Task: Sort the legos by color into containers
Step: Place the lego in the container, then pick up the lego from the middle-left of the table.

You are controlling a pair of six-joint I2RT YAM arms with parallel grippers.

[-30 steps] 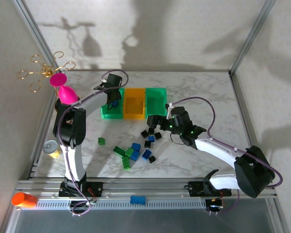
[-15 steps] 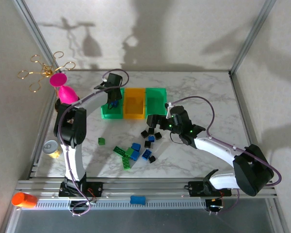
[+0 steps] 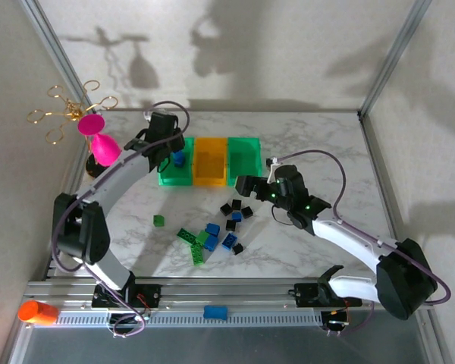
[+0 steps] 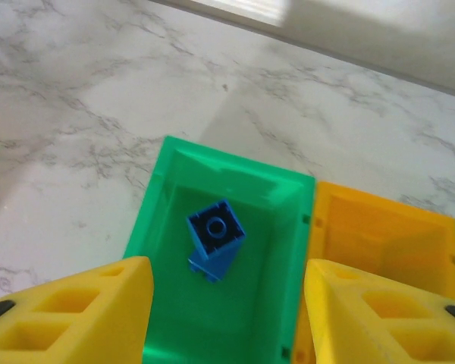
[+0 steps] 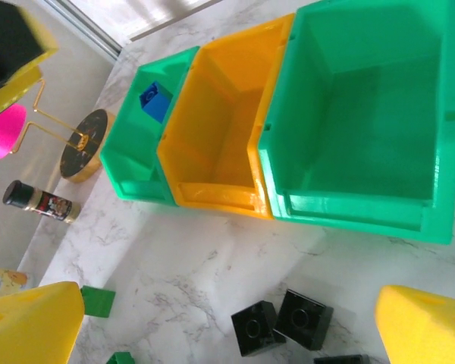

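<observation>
My left pincer (image 4: 226, 303) hangs over the left green container (image 4: 161, 182), at the far left of the row. Its yellow fingers are spread and there is nothing between them. Below them two blue bricks lie in this container, one tilted on the other, free of my fingers, so I judge that the drop of this piece is finished. Beside it the orange container (image 5: 212, 144) has nothing inside, and the right green container (image 5: 349, 208) after it also has nothing inside.

The other legos are loose on the bench (image 3: 311, 152), in front of the containers. At the left a small green brick (image 3: 158, 220) sits alone. Then come the green plates (image 3: 189, 237), then some blue bricks (image 3: 212, 229), and the black bricks (image 3: 226, 208) are more to the right. My right pincer (image 3: 243, 186) hovers just behind these black ones, near the front of the right green container. It is wide spread and holds nothing.

So the sorting is at an early point, I think: two pieces are in, and many are outside. For the next move the left arm should come back to the heap for another blue piece. The right pincer needs to go down on one black brick and pinch it. In the right wrist view two black bricks touch each other, so the fingers must take only one. Black also needs its own container, and I judge the orange one or the right green one is correct, not the left one with the blue.
</observation>
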